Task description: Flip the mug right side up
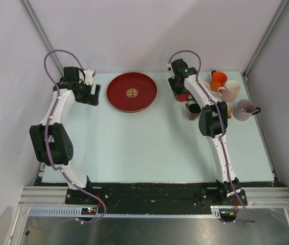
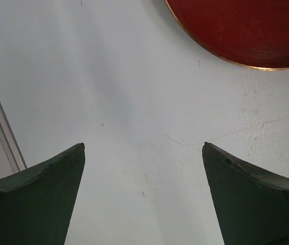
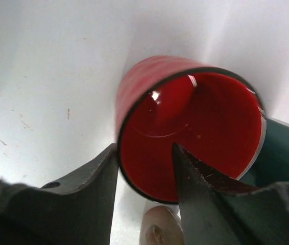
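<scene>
Presently held: nothing; the right gripper [image 3: 144, 148] stands open astride the red mug's rim, with one finger set inside the mouth and the other by the outer wall.
Mug position: just to the right of the plate [image 1: 119, 94], at the same depth on the table [image 1: 144, 153]; it is seen under the right gripper [image 1: 177, 88] as a red patch [image 1: 183, 97].
Mug attitude: the open mouth is turned toward the wrist camera. Whether the base rests on the table cannot be told.
Handling: the mug is judged to be glazed ceramic, so stiff, fairly heavy for a rim pinch, slippery and liable to chip if dropped.
Hold: the rim wall is taken as the workable place. The dark handle shows on the mug's right side, but a pinch is best set deep over the lip and released only once the base is set flat.
Neighbours: other mugs [image 1: 230, 91] are clustered further right of the plate, close to the red one, and could be knocked.
Left gripper [image 2: 143, 145]: spread wide over bare table, just to the left of the plate [image 2: 246, 30], with nothing between its fingers.
</scene>
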### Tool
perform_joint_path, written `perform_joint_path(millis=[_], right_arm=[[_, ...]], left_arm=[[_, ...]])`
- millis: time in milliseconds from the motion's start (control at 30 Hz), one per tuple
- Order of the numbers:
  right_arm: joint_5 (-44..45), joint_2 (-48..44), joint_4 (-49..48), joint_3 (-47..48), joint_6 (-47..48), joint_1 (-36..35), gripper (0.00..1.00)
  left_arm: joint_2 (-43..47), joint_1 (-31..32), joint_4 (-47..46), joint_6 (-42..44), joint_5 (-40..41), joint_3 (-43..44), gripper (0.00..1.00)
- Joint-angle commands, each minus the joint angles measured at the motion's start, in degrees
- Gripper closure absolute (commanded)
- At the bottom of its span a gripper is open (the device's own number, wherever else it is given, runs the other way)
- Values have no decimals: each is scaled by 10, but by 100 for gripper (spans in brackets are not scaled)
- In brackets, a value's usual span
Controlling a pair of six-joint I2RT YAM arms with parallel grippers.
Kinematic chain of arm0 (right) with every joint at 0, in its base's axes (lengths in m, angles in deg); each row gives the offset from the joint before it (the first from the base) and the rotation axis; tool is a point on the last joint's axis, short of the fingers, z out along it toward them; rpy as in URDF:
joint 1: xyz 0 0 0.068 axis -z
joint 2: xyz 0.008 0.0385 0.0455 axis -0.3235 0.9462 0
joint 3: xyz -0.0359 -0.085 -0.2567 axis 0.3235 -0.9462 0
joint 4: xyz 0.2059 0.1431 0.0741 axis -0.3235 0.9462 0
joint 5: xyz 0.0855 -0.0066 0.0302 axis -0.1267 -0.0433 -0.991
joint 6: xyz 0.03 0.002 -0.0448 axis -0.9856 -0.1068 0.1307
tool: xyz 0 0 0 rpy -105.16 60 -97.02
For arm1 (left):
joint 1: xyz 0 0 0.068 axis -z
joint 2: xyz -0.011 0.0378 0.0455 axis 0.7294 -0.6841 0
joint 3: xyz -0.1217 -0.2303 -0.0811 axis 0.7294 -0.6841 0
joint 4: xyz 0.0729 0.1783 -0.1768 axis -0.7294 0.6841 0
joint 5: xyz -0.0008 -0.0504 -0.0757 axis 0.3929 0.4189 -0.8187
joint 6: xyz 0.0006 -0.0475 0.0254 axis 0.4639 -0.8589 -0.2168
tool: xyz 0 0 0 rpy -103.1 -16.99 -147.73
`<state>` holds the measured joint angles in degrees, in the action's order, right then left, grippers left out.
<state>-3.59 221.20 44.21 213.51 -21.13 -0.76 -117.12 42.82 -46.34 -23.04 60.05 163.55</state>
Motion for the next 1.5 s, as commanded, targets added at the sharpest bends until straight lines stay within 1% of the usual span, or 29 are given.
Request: perform_joint_path(millis=[0,167,233,267,300,367,433,500,567,633,733,800,900,1033,1133,1200,1267,1300,1367,1467], right_arm=[[28,-39,-8,23,22,-6,45],[47,-77,-9,21,43,-16,28],[71,-96,-4,18,55,-24,17],[82,-109,-1,17,58,-27,9],[93,-126,3,11,58,-29,5],[102,-165,5,-7,48,-32,2],[99,-217,0,-41,35,-33,1],[83,-283,-19,-100,23,-33,1],[57,-366,-62,-196,9,-30,1],[23,-465,-133,-320,-13,-19,1],[-15,-633,-237,-534,-31,8,1],[-6,-727,-276,-651,-45,21,1],[22,-830,-303,-789,-95,28,1],[41,-958,-341,-964,-199,29,1],[47,-1064,-397,-1068,-234,28,1],[61,-1127,-445,-1133,-233,28,1],[81,-1184,-493,-1190,-212,28,1],[93,-1209,-506,-1214,-204,29,1],[109,-1246,-508,-1243,-192,29,1],[123,-1286,-506,-1271,-187,29,1]], left_arm=[[47,-2,-6,22,-6,-9,0],[62,-3,-4,26,-7,-15,0],[67,-2,-3,23,-4,-17,0],[72,-3,-3,22,-2,-19,0],[77,-3,-3,18,0,-23,0],[95,-3,-4,16,1,-36,0],[118,-3,-7,13,8,-53,0],[147,-3,-19,0,26,-78,0],[188,-3,-49,-18,46,-120,0],[241,-3,-93,-37,66,-174,0],[324,-3,-137,-67,104,-252,0],[374,-3,-146,-78,128,-292,0],[459,-3,-162,-83,149,-376,0],[579,-3,-168,-95,132,-470,0],[647,-3,-174,-115,133,-536,0],[695,-3,-190,-118,131,-581,0],[740,-4,-221,-120,128,-614,0],[748,-5,-236,-133,132,-622,0],[735,-11,-250,-168,138,-628,0],[706,-19,-264,-187,135,-639,0]])
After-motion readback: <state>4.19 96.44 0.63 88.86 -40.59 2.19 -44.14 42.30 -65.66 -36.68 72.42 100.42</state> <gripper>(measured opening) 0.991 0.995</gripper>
